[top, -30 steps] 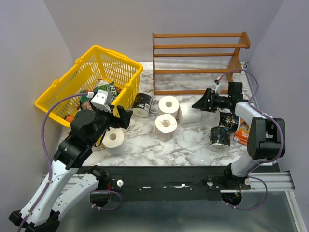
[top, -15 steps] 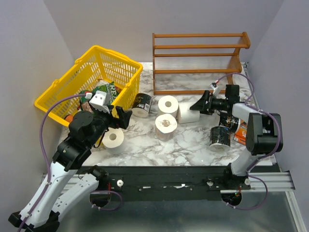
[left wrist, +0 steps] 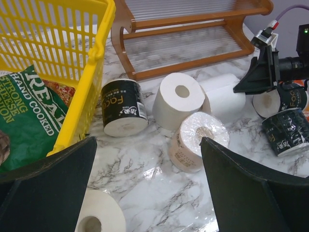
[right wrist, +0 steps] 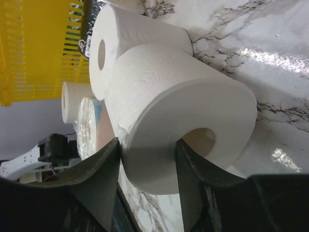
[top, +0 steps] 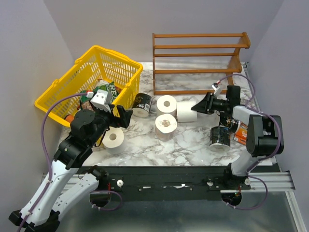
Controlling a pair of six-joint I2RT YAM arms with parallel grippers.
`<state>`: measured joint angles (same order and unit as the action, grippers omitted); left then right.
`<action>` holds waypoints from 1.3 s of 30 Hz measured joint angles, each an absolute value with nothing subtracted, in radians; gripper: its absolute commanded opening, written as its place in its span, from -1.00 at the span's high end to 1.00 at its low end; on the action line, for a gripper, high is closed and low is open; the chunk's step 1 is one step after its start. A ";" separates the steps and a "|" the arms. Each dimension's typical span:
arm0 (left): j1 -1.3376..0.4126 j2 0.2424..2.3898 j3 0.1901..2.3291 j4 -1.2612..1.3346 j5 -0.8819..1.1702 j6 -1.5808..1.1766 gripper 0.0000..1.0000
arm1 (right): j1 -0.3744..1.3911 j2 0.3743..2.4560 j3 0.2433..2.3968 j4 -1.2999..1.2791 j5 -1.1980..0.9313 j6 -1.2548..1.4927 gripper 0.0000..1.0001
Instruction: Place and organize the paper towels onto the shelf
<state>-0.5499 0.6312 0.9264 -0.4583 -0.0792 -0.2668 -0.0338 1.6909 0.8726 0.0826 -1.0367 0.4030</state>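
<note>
The reddish-brown shelf (top: 198, 63) stands at the back of the marble table and holds no rolls. Several white paper towels lie in front of it. My right gripper (top: 199, 106) is shut on the wall of one lying roll (top: 187, 112), one finger in its core and one outside, as the right wrist view (right wrist: 147, 142) shows on that roll (right wrist: 193, 96). Beside it are a plain roll (top: 167, 104) and a wrapped roll (top: 165, 124). My left gripper (top: 123, 116) is open and empty above the table (left wrist: 147, 140), over another roll (top: 114, 138).
A yellow basket (top: 91, 79) with food packs stands at the left. Black-wrapped rolls lie by the basket (top: 141, 105) and at the right (top: 221, 137). An orange pack (top: 241, 131) lies near the right arm. Walls close in on both sides.
My right gripper has shifted slightly nearer and lower, and the roll at its fingers has turned and moved a little toward the back. The left arm has barely moved.
</note>
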 measured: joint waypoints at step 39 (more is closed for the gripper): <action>-0.550 0.530 0.734 -0.218 -0.189 -0.213 -0.98 | 0.272 1.502 1.649 -0.632 0.118 -0.542 0.34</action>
